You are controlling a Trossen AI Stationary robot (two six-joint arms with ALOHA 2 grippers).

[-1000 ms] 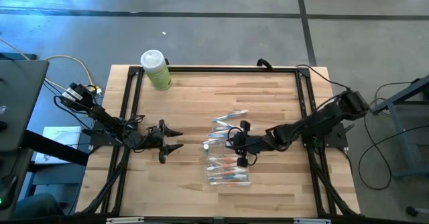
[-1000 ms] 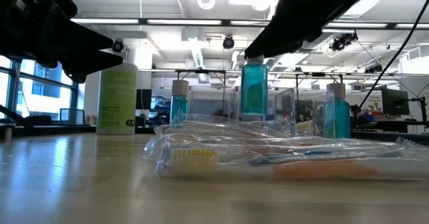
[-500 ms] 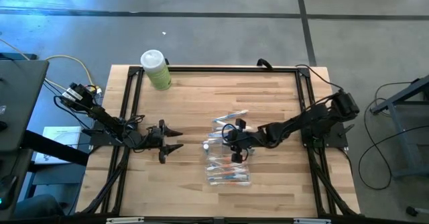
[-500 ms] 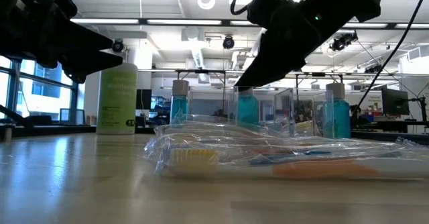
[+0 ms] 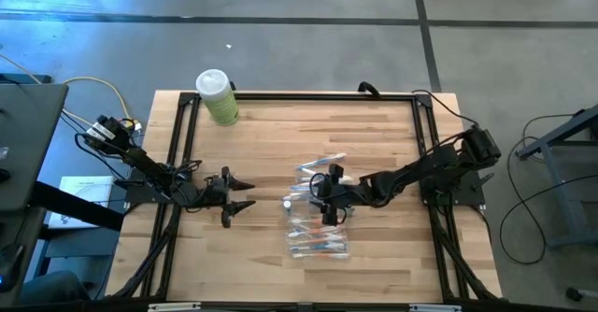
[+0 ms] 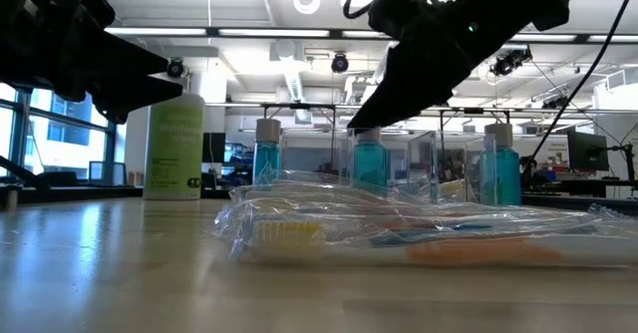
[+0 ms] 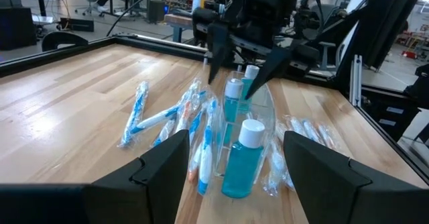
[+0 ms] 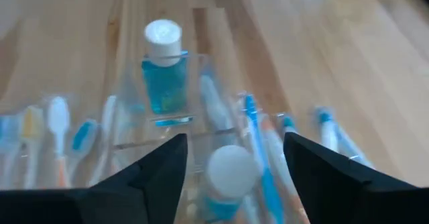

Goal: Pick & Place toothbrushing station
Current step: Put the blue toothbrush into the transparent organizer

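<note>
The table (image 5: 271,144) fills the middle of the high view, and both dark arms reach in from its sides. In the upper left of that frame stands the pale green bottle (image 5: 217,96), well apart from the work.

The toothbrushing station (image 5: 316,214) lies just right of centre: a clear holder with wrapped toothbrushes (image 7: 155,119) strewn around it and small blue white-capped tubes (image 7: 240,157) standing in it.

The right gripper (image 5: 326,198) hangs directly over the station, its jaws spread apart and holding nothing; one tube cap (image 8: 231,168) sits just below, between its fingers. The left gripper (image 5: 234,199) waits left of centre, jaws wide and empty.

The risk, as I judge it, is the light, top-heavy tube. If the spread jaws rise off-line and a finger drags the cap, the tube could tip and knock over its neighbours or shift the clear holder.

A second ago the right gripper was clamped on a tube held above the pile, a little higher than now. Now that tube stands down among the others and the jaws have let go. The left arm has not moved.
</note>
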